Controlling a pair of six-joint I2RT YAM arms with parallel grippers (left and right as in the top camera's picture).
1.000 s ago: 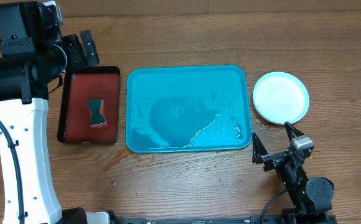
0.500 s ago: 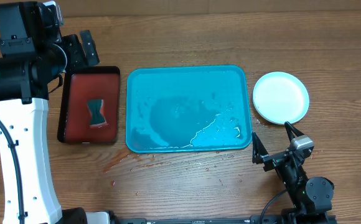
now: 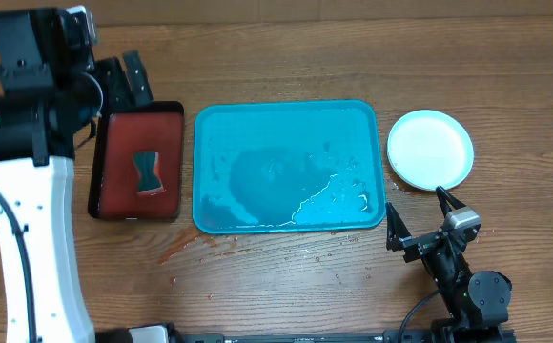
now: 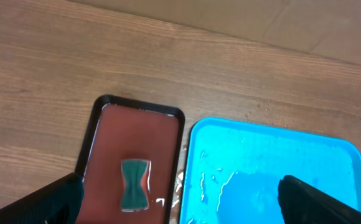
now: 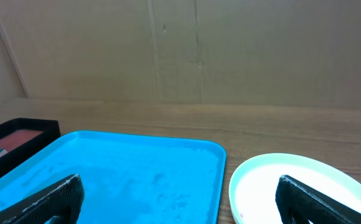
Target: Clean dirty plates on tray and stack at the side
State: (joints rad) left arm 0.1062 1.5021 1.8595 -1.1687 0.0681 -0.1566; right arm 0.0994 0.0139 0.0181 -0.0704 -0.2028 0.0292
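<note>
Right of the tray [image 3: 289,112], we find the plate stack [image 3: 430,150] nearest our wide-spread right gripper [image 3: 416,206]; left gripper [image 3: 127,78] likewise wide.

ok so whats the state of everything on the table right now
turquoise tray: wet, water pooled, no plates on it
plates: stacked right of the turquoise tray, white one on top, no smear showing
black tray: flat on the table, sponge inside
sponge: lying flat on the red inside
left gripper: open, empty, over the black tray's far corner
right gripper: open, empty, just short of the plates
</note>
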